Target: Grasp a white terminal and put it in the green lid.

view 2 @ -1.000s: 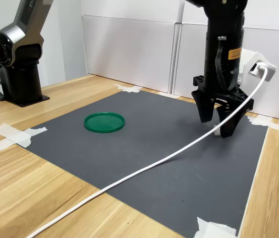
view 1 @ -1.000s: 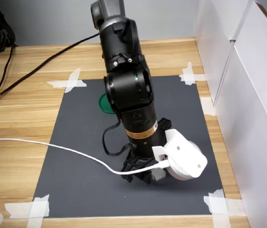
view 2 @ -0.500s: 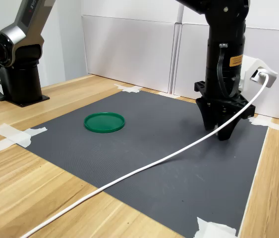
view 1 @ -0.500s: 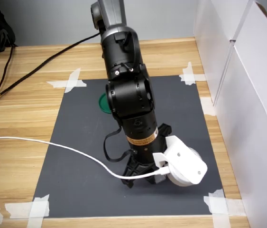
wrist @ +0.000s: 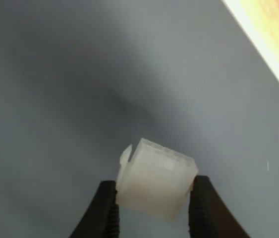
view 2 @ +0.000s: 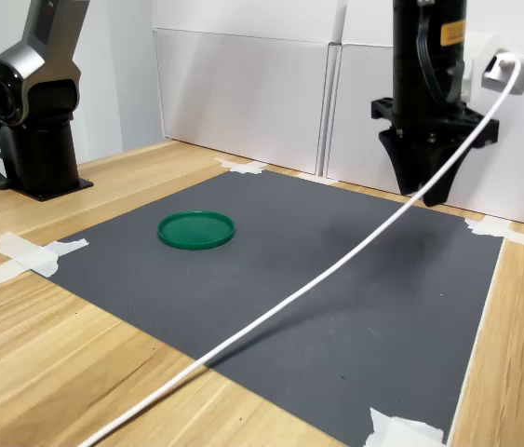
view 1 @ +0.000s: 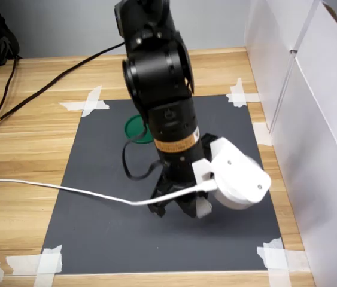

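Clamped between the two dark fingers (wrist: 108,213) of the gripper (wrist: 154,210) is the white terminal (wrist: 155,184), a small pale block with a ribbed top edge, seen close up in the wrist view with the grey mat (wrist: 80,74) blurred behind it and a strip of wooden table (wrist: 273,34) at one corner. In the second exterior view the gripper (view 2: 432,186) hangs in the air above the mat's far right part, its jaws drawn close together and clear of the surface; the terminal itself is too small to make out there. Going from the second exterior view's left to its right: the arm's base (view 2: 38,140) stands on the table at the far left, a white tape strip (view 2: 29,251) holds the mat's near-left corner, the green lid (view 2: 196,229) lies flat on the mat's left half with nothing in it, a white cable (view 2: 317,284) runs diagonally across the mat up to the wrist camera housing (view 2: 499,65), and the gripper is well apart from the lid on the right. In the first exterior view the lid (view 1: 133,129) is partly hidden behind the arm (view 1: 162,89).
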